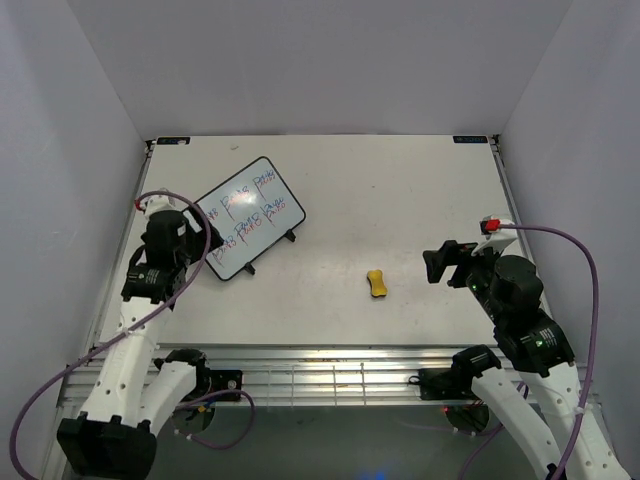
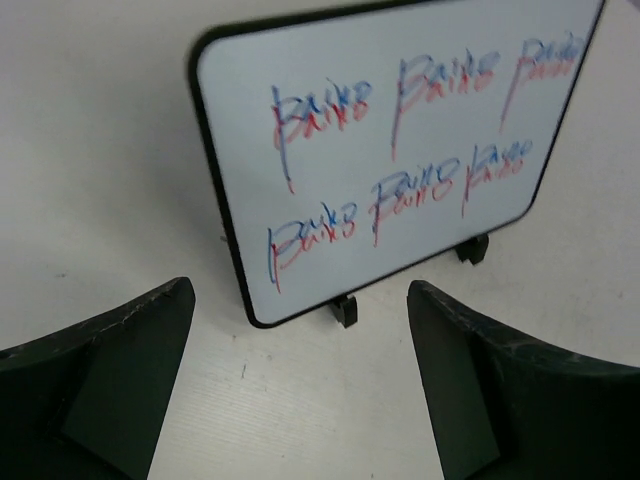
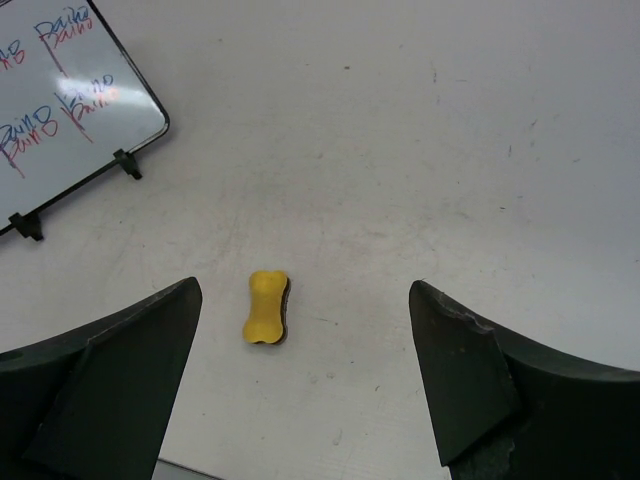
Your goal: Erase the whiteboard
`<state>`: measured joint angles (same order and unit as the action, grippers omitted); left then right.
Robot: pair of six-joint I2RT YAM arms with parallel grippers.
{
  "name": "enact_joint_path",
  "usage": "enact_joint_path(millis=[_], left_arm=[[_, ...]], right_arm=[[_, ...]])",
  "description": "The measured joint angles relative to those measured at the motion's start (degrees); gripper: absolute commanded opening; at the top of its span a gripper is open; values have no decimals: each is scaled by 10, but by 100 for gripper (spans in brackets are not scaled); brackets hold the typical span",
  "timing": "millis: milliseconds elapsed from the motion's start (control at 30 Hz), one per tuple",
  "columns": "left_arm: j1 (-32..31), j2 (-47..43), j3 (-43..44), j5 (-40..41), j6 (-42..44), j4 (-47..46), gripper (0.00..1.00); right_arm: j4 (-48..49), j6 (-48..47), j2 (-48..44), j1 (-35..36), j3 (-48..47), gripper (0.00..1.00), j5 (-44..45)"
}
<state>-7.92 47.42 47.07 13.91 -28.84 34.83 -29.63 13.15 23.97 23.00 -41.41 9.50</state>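
Whiteboard: the whiteboard [image 1: 247,217] sits in the upper left of the top view, turned at a slant, with its black-framed corners rounded.
Writing: red-and-blue handwriting [image 2: 405,85] covers the glossy face in two rows; I cannot read the word for certain.
Feet: two small black feet [image 2: 346,310] show along the board's lower edge, resting on the worktop [image 1: 400,190].
Left tool: the left tool [image 2: 300,295] has its fingers spread wide and grips nothing. In its own wrist view the board's lower left corner lies between and just above the two fingertips. They do not touch it.
Eraser: a yellow bone-shaped eraser [image 1: 376,284] lies alone on the worktop, right of and below the board, well apart from it.
Right tool: the right tool [image 1: 437,265] is also spread and empty, at centre right of the top view. In its wrist view the eraser [image 3: 267,307] lies nearer the left finger.
Cables: a purple cable [image 1: 560,235] loops off each arm.
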Motion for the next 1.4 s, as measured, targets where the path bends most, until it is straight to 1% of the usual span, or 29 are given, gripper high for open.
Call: enact_joint_path(millis=[67,200,267,367,467,567,733,800,967,1033,1133,1267,1400], left_arm=[[72,21,10,-39,-15,-7,98],[302,40,9,-172,-49,-42,98],[368,62,-9,-228,-67,-85,98],[415,92,-85,-321,-92,-171,98],[427,105,-158,-405,-107,-244,98],[427,112,-193,-463,-115,-309,98],[427,108,-246,-484,-142,-404,98],[427,116,-265,-497,-150,-429,98],[424,178,-280,-553,-175,-515,97],[417,209,-286,-576,-192,-563,97],[403,245,-287,-601,-201,-607,96],[389,279,-278,-626,-185,-640,92],[383,293,-254,-645,-150,-656,88]], right_arm=[[10,-3,1,0,0,90,-17],[16,-10,6,0,0,90,-62],[19,-15,13,0,0,90,-83],[24,-19,28,0,0,90,-113],[27,-28,40,0,0,90,-140],[30,-33,45,0,0,90,-160],[54,-32,41,0,2,90,-177],[68,-32,37,0,7,90,-181],[81,-33,38,0,12,90,-188],[89,-35,42,0,12,90,-189],[97,-39,51,0,12,90,-191],[107,-46,60,0,13,90,-196],[114,-47,61,0,19,90,-202]])
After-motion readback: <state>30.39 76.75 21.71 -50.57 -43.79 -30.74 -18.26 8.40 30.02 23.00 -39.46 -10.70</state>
